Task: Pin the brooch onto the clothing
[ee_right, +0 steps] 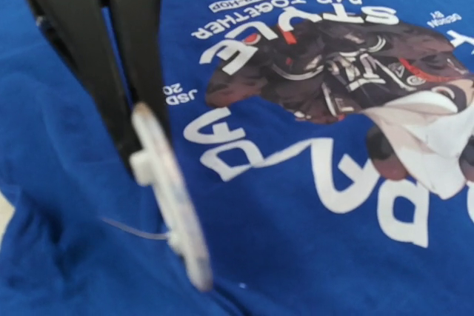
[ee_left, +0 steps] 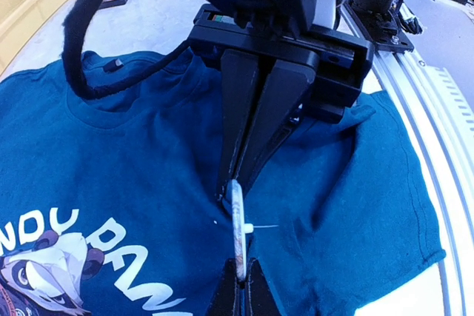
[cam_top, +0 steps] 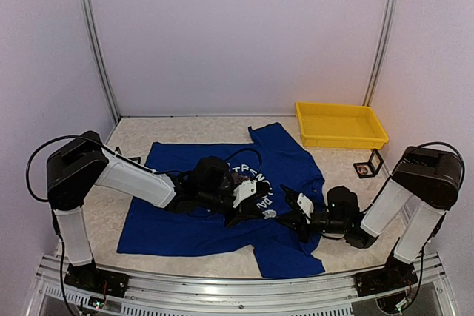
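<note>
Overhead camera: the royal-blue T-shirt (cam_top: 185, 227) lay spread and rumpled across the middle of the table (cam_top: 133, 135). One sleeve reached toward the far side, near the yellow tray (cam_top: 344, 140) at the far right. I had both arms bent low over the cloth. The left gripper (cam_top: 263, 211) and the right gripper (cam_top: 289, 214) met tip to tip at the right side of the chest print. The brooch was too small for me to pick out from up there.

Left wrist camera: the left gripper (ee_left: 238, 286) was clamped on the near end of the brooch (ee_left: 235, 223), a thin white disc seen edge-on just above the cloth. A fine pin stuck out from its side. The right gripper (ee_left: 228, 186) met it from above with its two black fingers pressed together and their tips at the brooch's other end. I could not tell whether they pinched it. Below, the T-shirt (ee_left: 111, 146) showed white block letters and part of the panda picture (ee_left: 44, 271), with creases running off to the right.

Right wrist camera: the left gripper (ee_right: 141, 149) reached in from above, closed on a white tab of the brooch (ee_right: 174, 212), which ran blurred toward the lens. Behind it the T-shirt (ee_right: 296, 257) filled the view with its print upside down. White lettering, "STYLE" among it, arched around a dark panda picture (ee_right: 348, 72) with red and white touches.
</note>
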Tool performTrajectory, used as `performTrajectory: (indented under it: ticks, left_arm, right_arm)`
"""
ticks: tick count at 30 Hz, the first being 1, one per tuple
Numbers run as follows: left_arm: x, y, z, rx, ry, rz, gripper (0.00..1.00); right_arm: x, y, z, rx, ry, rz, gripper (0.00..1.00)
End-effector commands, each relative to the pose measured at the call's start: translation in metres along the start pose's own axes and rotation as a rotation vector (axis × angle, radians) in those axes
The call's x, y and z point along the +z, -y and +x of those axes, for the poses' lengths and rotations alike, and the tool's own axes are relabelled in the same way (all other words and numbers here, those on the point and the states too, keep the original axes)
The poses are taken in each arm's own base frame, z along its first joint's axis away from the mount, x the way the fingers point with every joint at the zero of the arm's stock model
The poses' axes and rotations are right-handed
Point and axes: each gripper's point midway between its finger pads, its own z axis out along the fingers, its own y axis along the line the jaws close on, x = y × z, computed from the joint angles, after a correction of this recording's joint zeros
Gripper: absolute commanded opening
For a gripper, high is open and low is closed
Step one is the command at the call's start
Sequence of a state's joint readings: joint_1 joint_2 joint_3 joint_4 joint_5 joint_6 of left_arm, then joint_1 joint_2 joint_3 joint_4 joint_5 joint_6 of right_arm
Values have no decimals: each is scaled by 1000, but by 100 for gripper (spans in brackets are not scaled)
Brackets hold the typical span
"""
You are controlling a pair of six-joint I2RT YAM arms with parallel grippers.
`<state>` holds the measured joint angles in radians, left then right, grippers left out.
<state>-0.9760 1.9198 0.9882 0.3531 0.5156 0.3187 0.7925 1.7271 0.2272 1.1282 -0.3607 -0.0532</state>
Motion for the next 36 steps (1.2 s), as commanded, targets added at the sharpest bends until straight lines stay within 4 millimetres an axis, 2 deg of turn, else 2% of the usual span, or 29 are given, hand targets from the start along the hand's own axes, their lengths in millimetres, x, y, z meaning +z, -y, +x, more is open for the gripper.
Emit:
performTrajectory:
  ticks: [1,7,11,13,16,23,28,32,36]
  left_arm:
    - [-9,10,-16,22,40,33,0]
    - [-10,11,-19,21,53,39,0]
    - [-9,8,-16,23,41,28,0]
    - [-9,8,-15,24,38,28,0]
    - [-9,9,-16,25,41,28,0]
    - [-8,7,-16,29,40,28,0]
    - [-9,9,-14,27,38,30,0]
    - [-9,7,-14,27,37,27,0]
    - [-9,8,-15,29,40,26,0]
  right_arm:
    - [1,10,7,54,-40,19,0]
    - [2,9,8,56,-43,-6,1]
    - [-4,-3,-7,1,9,-76,35]
    - [-7,-11,-20,-38,48,-125,45]
    - [-7,-14,-32,-71,85,-157,51]
    - [9,-11,-32,-67,89,-234,49]
    - [17,-11,-41,-65,121,-266,49]
    - [20,-11,-37,-65,114,-271,47]
    - [21,-9,-35,-52,107,-259,40]
